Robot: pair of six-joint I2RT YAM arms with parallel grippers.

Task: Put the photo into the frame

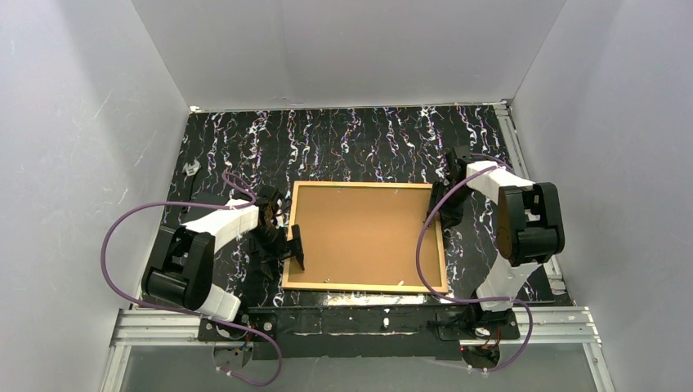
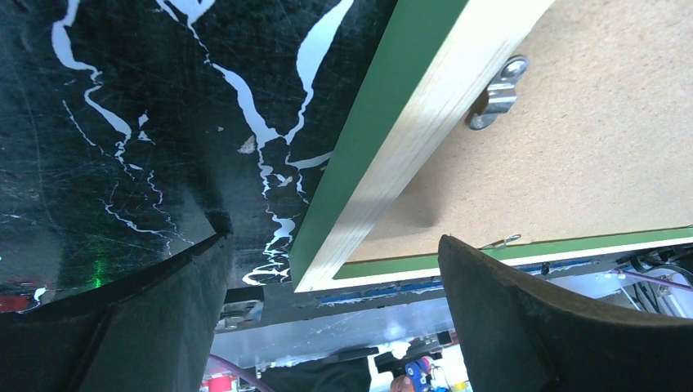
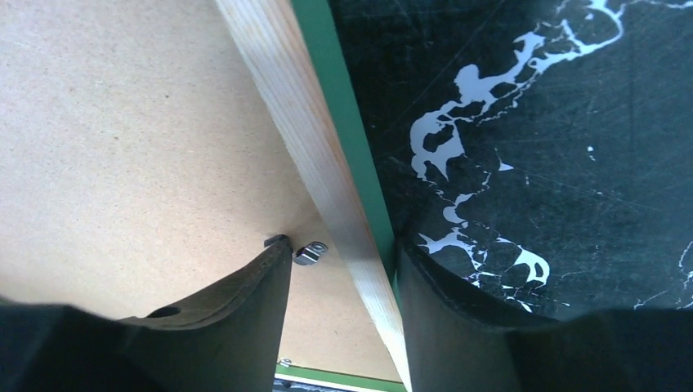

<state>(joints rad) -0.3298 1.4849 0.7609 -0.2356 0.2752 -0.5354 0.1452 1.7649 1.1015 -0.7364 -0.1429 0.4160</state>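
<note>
The green frame [image 1: 359,184] lies face down mid-tabletop [image 1: 359,139], brown backing board [image 1: 364,233] upward. Left end effector [image 2: 331,245] is spread wide at its left rail. Right end effector [image 3: 342,245] straddles the right rail — fingers parted, not pinching.

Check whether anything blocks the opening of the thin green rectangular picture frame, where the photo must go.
Yes. A brown rectangular fibreboard backing board fills the frame's opening, lying flat within its rails. A small metal clip by one rail rests on the board. No photo is in view.
</note>
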